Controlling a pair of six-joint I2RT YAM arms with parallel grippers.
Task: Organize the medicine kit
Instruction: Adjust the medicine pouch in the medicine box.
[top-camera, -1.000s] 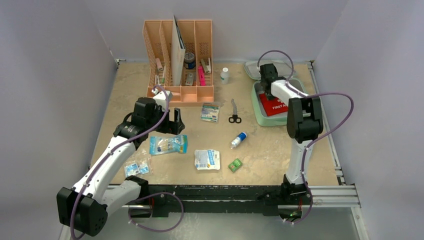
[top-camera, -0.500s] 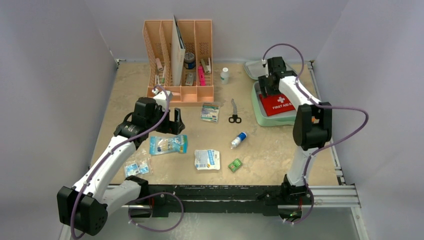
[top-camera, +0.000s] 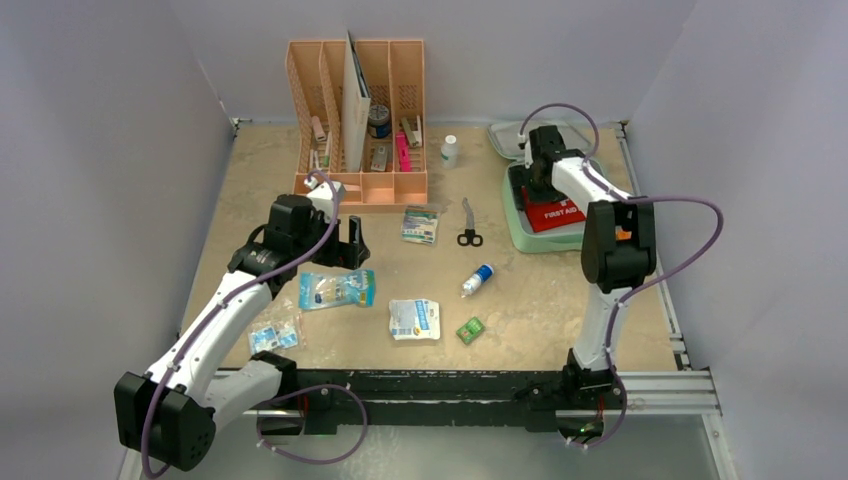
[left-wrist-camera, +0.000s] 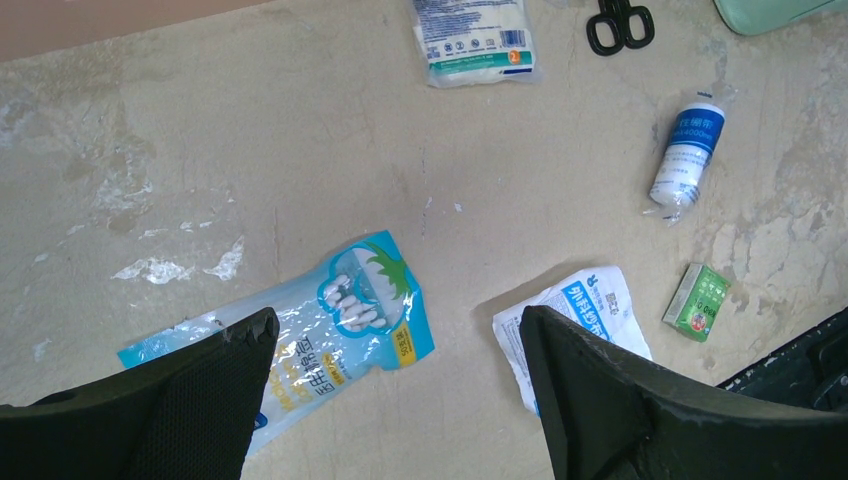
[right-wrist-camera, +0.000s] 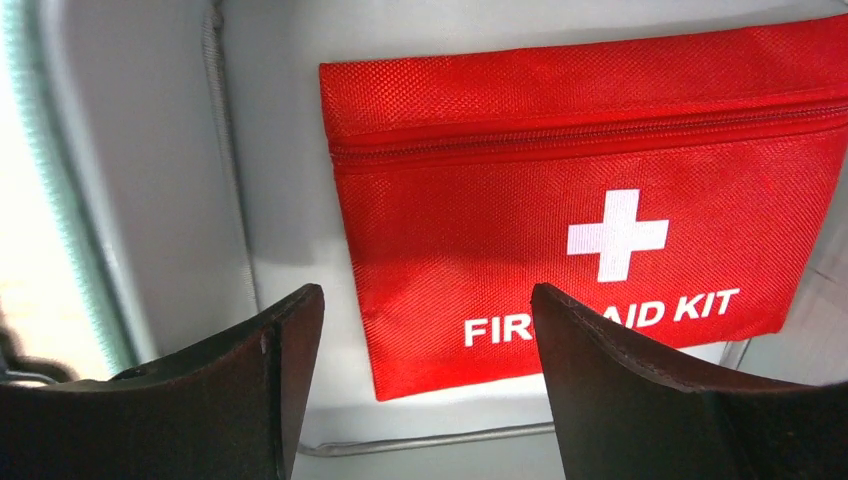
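Observation:
The medicine kit (top-camera: 540, 240), a mint-green case, lies open at the back right with its lid (top-camera: 505, 140) folded back. A red first aid pouch (top-camera: 557, 212) (right-wrist-camera: 600, 180) lies flat on the pale grey lining (right-wrist-camera: 150, 150). My right gripper (top-camera: 528, 188) (right-wrist-camera: 425, 295) hovers open just above the pouch's near left corner, holding nothing. My left gripper (top-camera: 340, 255) (left-wrist-camera: 397, 320) hangs open over the table, straddling a blue swab bag (left-wrist-camera: 340, 320) and the edge of a white pouch (left-wrist-camera: 590, 300) without touching either.
Loose on the table are scissors (top-camera: 468, 225), a gauze pack (top-camera: 420, 225), a small blue-capped bottle (top-camera: 479, 278), a green box (top-camera: 470, 330), a clear packet (top-camera: 273, 335) and a white bottle (top-camera: 449, 152). A peach organizer (top-camera: 360, 110) stands at the back.
My right gripper has opened wide and moved toward the near side, over the red pouch, which stays lying in the case. The left arm has not moved.

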